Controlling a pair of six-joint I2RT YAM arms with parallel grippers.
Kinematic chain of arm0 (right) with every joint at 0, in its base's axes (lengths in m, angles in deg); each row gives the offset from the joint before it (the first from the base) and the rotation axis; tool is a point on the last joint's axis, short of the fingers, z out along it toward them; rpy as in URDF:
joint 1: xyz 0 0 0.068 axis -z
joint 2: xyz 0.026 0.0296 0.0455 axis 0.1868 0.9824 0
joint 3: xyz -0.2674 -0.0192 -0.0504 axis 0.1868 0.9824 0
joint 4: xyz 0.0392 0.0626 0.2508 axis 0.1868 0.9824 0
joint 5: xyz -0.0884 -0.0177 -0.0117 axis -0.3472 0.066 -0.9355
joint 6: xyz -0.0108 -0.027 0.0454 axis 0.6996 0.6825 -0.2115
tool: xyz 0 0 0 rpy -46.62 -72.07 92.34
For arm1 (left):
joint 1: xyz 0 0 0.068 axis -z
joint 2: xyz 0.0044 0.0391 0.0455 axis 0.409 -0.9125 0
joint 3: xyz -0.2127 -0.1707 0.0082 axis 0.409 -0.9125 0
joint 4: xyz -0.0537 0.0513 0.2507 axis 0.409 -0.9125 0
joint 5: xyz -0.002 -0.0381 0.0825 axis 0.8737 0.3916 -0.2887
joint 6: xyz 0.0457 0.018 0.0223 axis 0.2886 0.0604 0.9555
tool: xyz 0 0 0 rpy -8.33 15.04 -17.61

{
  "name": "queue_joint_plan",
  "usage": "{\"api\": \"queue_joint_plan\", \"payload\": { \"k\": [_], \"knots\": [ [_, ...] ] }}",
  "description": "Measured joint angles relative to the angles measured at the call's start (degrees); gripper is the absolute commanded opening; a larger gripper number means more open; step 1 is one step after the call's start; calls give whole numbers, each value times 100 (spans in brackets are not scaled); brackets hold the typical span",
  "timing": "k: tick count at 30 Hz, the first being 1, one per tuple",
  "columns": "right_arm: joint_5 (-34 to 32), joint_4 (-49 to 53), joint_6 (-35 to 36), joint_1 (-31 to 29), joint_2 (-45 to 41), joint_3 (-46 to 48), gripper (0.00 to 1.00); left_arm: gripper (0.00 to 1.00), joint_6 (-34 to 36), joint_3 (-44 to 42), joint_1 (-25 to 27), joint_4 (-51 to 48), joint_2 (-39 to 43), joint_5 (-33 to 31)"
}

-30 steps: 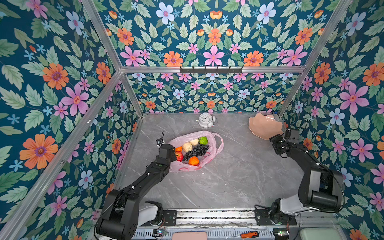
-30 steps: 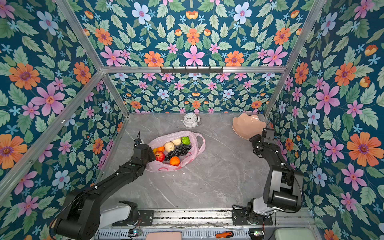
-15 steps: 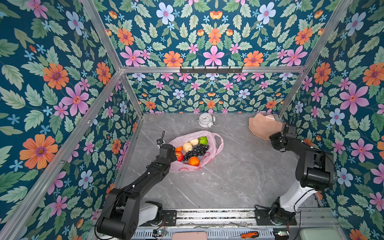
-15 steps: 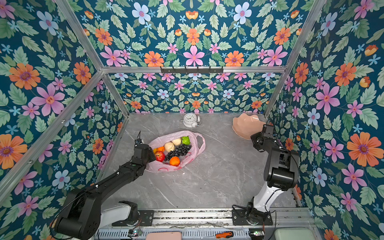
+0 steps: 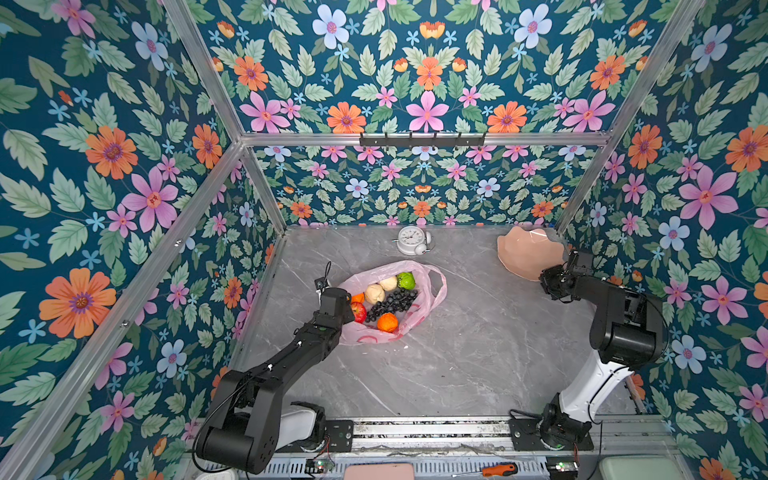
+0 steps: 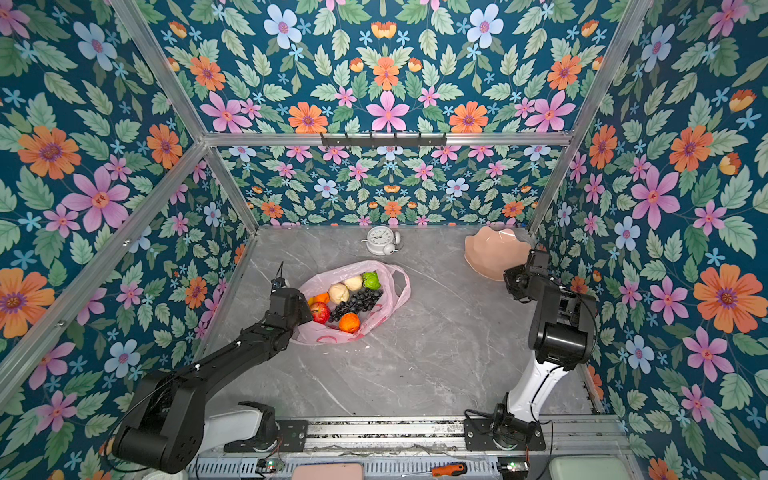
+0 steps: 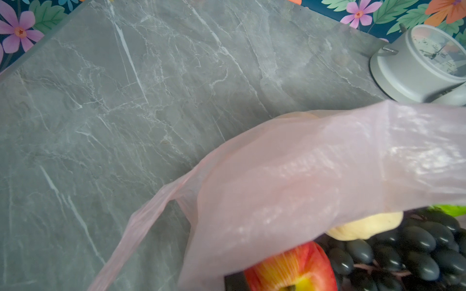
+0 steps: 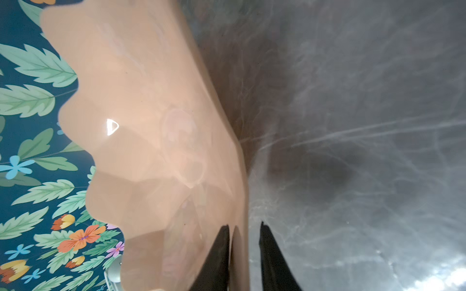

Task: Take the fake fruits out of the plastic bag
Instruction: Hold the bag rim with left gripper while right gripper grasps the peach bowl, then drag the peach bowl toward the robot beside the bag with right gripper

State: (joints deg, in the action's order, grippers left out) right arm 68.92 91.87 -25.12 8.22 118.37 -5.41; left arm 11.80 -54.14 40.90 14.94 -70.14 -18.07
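We found the plastic bag [image 5: 430, 301] lying left of the desk's [image 5: 457, 357] centre, with its mouth spread wide. The fake fruits [image 5: 392, 303] all sat inside it: a red apple [image 5: 358, 311] and an orange [image 5: 387, 323] toward the near side, the dark grape bunch [image 5: 395, 300] in the middle, two cream fruits [image 5: 375, 293] and a green fruit [image 5: 406, 281] toward the far side. A second orange [image 5: 357, 297] peeked out beside the apple.

The left gripper [image 5: 345, 306] sat at the bag's left rim, closed tight. In the left wrist view pink film [image 7: 290, 181] rose taut over the apple [image 7: 290, 269], so the rim looked pinched there.

The right gripper [image 8: 244, 225] was at the peach dish [image 5: 523, 253] in the far right corner. Its fingers [image 8: 219, 254] were narrowly parted and straddled the dish rim, one over the inside and one outside. A sliver of desk showed between the rim and the outer finger.

A white alarm clock [image 5: 411, 240] stood by the far edge.
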Motion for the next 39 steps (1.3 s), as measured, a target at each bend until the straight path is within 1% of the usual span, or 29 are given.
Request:
{"api": "queue_joint_plan", "payload": {
  "k": [8,17,27,35,39],
  "knots": [
    [168,-24,-31,42,-107,116,15,0,0,0,0,2,-2,42],
    [426,-146,-17,44,-841,903,10,0,0,15,0,0,81,61],
    [750,-26,125,-55,-2428,2245,10,1,0,13,0,0,131,59],
    [920,581,479,-568,-3829,3088,10,2,17,13,0,-2,278,-46],
    [951,1121,551,-704,-4675,3456,9,2,20,13,0,-2,278,-61]
  ]
}}
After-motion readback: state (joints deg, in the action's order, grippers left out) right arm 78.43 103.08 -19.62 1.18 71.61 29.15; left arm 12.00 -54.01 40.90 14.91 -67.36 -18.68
